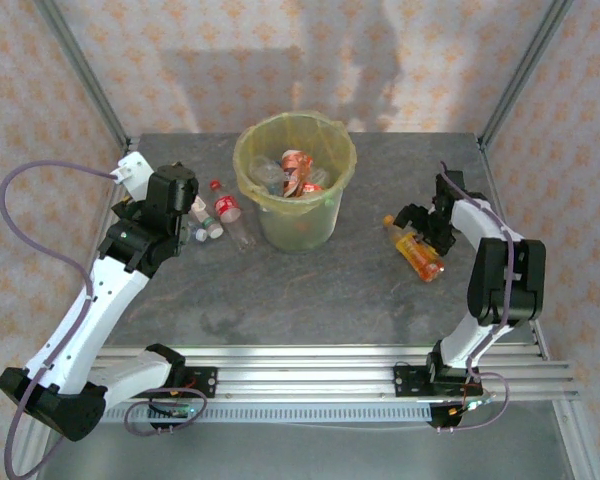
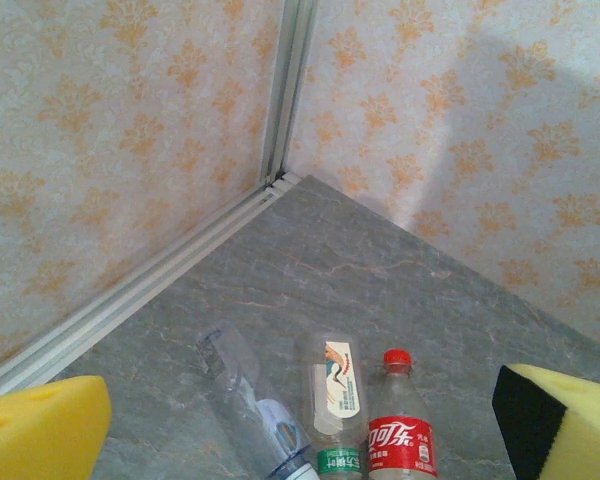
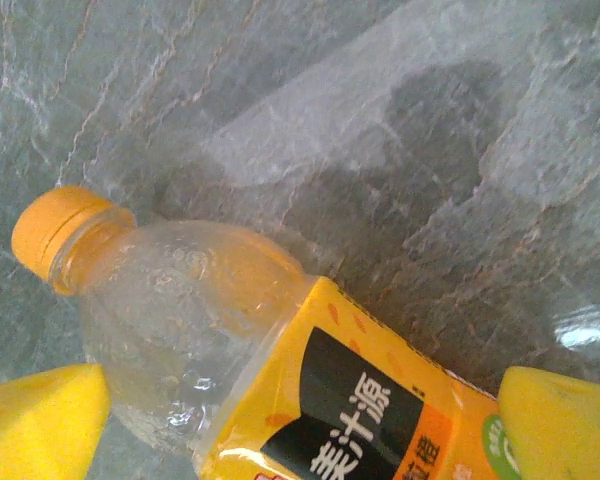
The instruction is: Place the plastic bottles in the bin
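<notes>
Top view: the bin (image 1: 300, 228) stands at the far centre of the grey marbled desk (image 1: 310, 290), with crushed bottles (image 1: 298, 172) inside. Left wrist view: three bottles (image 2: 335, 390) lie side by side, seen between the wide-open left fingers (image 2: 40, 430), beneath floral wallpaper (image 2: 110, 130). Right wrist view: the open right fingers (image 3: 40, 420) flank an orange bottle (image 3: 280, 380) lying on the desk.

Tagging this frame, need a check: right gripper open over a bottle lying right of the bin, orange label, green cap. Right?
Not quite. The cap is orange, not green; the right wrist view shows it. The rest holds: the right gripper is open over the bottle, which has an orange label and lies on the table right of the bin.
</notes>
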Robot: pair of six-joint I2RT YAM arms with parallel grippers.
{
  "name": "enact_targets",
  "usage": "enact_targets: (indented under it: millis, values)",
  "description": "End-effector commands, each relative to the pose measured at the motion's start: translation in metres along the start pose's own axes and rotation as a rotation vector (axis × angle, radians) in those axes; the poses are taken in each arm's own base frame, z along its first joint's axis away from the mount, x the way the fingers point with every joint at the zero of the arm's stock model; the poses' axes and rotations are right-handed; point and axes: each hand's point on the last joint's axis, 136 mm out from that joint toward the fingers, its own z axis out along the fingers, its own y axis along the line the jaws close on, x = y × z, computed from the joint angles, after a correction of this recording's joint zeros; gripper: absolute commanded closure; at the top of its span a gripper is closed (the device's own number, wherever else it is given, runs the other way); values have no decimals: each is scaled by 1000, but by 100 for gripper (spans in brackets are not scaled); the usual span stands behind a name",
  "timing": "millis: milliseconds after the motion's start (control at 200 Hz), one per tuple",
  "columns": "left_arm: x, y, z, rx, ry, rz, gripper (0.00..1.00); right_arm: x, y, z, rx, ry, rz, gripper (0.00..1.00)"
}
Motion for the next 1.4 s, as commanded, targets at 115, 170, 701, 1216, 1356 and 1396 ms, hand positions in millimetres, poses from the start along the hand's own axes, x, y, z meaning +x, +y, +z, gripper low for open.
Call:
enact_targets:
  millis: [115, 170, 701, 1216, 1356, 1396]
  values:
    - [0, 1, 2, -11, 1, -6, 0, 27, 10, -3, 24, 16, -31, 1]
    - [0, 1, 2, -12, 1, -5, 0, 31, 12, -1, 35, 16, -40, 1]
    - [1, 2, 2, -13, 4, -9, 0, 69, 28, 14, 126, 33, -119, 3]
    - [-1, 8, 0, -30, -7, -7, 0, 74, 33, 44, 131, 74, -111, 26]
    - [-1, 9, 0, -31, -8, -6, 0, 74, 37, 46, 130, 70, -110, 38]
    - [-1, 9, 0, -33, -8, -4, 0, 73, 37, 44, 130, 63, -111, 43]
